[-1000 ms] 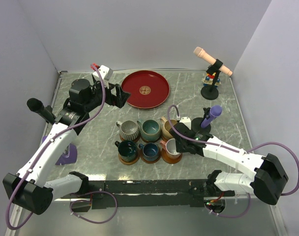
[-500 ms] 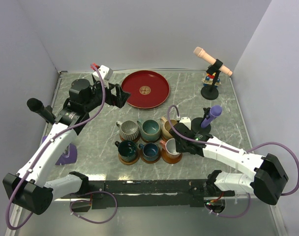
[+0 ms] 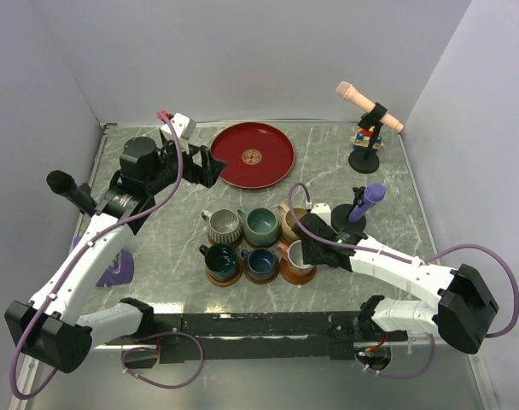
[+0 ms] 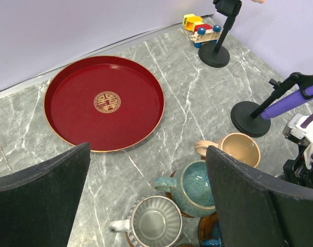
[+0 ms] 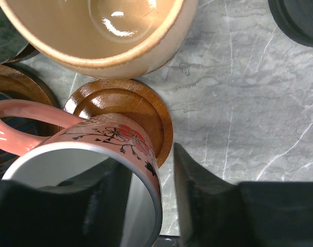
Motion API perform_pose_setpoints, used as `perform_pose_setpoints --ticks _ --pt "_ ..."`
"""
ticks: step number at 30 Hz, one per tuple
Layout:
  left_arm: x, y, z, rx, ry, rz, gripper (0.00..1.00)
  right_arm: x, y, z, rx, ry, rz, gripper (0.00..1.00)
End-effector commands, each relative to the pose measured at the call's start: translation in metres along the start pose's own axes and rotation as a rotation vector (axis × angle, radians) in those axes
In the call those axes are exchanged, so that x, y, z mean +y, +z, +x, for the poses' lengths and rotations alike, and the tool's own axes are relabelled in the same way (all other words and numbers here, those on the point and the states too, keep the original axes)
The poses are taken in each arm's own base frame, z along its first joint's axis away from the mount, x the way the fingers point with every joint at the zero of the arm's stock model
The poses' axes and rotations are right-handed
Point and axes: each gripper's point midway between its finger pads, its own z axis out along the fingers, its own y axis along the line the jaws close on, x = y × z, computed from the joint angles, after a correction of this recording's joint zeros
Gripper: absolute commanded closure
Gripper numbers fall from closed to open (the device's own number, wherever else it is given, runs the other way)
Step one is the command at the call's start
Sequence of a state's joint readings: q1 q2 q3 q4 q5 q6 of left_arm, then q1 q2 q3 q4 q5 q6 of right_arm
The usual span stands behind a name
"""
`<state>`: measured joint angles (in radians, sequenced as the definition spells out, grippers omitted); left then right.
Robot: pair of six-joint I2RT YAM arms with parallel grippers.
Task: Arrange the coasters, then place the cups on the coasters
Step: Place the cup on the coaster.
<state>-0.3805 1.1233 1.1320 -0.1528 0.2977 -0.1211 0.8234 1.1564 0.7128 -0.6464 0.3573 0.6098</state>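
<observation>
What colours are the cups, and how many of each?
Grey cup: 1
Teal cup: 1
Beige cup: 1
Dark green cup: 1
Dark blue cup: 1
Pink cup: 1
Total: 6

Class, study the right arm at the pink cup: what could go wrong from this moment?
1. The right gripper straddles the wall of the pink cup, with one finger inside it. A sideways pull instead of a straight lift could drag the cup or tip it off its coaster.
2. The beige cup stands very close beside it, so a nudged pink cup might knock against it.
</observation>
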Motion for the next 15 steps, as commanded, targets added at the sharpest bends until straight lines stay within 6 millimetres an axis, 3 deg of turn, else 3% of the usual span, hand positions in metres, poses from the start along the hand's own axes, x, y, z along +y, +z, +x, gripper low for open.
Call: perform_pose_setpoints --ticks 1,15 --pt "-0.001 0.0 -0.015 -0.052 0.005 0.008 0.04 0.006 -0.006 -0.018 -0.06 0.022 -0.008 0.52" --pt "0.011 -0.005 -0.021 -0.058 -0.026 -0.064 0.04 0.003 -0.027 -0.039 -0.132 0.032 -0.023 0.38"
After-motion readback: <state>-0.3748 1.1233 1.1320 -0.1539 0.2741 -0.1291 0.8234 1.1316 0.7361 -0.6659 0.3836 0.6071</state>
